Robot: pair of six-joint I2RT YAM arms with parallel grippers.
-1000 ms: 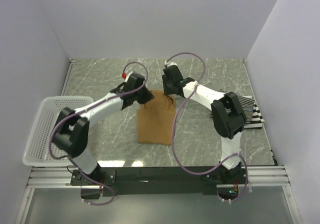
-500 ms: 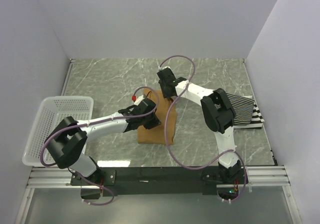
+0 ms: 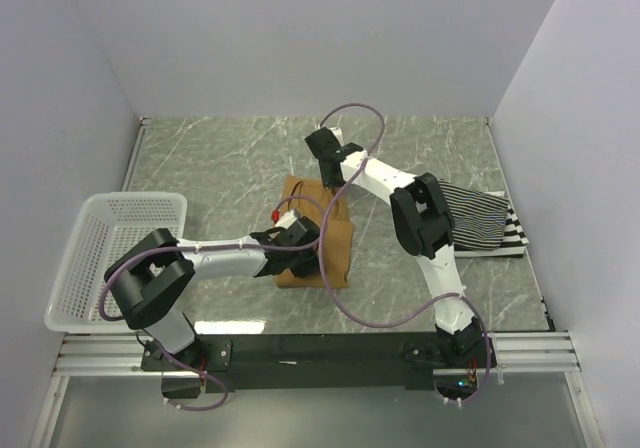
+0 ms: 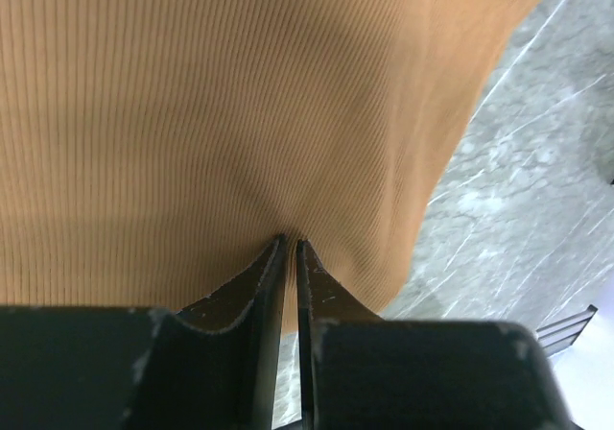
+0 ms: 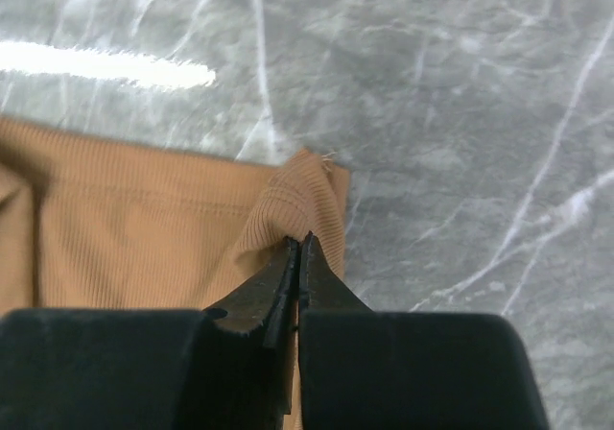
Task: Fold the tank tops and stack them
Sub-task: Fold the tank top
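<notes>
The white mesh basket [image 3: 135, 197] sat at the near left corner of the table [image 3: 220, 153], one corner of it hidden behind the left arm. Just beyond, the left gripper [image 4: 286, 248] lay low over the near hem of the plain tan-brown top [image 3: 340, 233]. Its jaws were pressed almost together, with the ribbed cloth at their tips; how much cloth they had, if any, I couldn't make out. The top lay mid-table as a narrow oblong, its near left part covered by that gripper. At the right edge the thin-striped top [image 3: 475, 218] lay half under the right arm. Only a sliver of the wide black-and-white striped top [image 3: 514, 236] showed beneath it. Farthest back, the right gripper [image 5: 297, 243] had its jaws squeezed together, pinching the tan-brown top's far corner.
</notes>
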